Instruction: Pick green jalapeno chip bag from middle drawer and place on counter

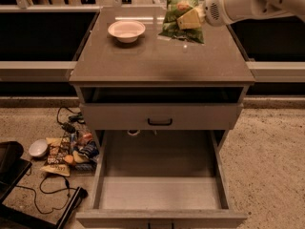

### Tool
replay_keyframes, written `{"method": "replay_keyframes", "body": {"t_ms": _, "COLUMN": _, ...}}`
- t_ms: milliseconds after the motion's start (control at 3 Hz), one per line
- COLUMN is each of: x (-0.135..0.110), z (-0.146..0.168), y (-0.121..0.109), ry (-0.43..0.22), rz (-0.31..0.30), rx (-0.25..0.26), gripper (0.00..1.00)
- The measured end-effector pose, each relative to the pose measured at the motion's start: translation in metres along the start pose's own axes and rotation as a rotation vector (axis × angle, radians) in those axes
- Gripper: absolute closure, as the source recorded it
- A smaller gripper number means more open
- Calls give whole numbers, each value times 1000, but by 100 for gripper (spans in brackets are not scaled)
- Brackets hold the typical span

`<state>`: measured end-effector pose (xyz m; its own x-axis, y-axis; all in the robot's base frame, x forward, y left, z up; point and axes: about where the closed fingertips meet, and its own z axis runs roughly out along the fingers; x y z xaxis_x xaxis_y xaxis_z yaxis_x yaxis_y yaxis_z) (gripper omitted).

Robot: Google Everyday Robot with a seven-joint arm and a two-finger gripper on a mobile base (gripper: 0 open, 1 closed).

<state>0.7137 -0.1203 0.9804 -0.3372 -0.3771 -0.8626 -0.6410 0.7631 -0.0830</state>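
Note:
My gripper (191, 19) is shut on the green jalapeno chip bag (178, 12) and holds it upright in the air over the far right part of the counter (157, 56). The bag's lower edge hangs well above the glossy top. The white arm comes in from the upper right. The middle drawer (159, 178) is pulled out wide below, its pale floor bare.
A pale bowl (126, 30) stands on the counter's far left. A closed drawer front with a black handle (159, 121) sits above the open drawer. Snack packets, a small bowl and cables (62, 151) lie on the floor at left.

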Motion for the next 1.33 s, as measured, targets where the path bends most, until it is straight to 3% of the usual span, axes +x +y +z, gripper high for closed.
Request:
{"method": "replay_keyframes", "body": {"t_ms": 333, "x": 38, "z": 36, "y": -28, "ry": 90, "rz": 71, "rx": 42, "gripper": 100}}
{"method": "replay_keyframes", "body": {"t_ms": 1333, "x": 41, "z": 41, "y": -25, "ry": 96, "rz": 75, "rx": 35, "gripper": 35}}
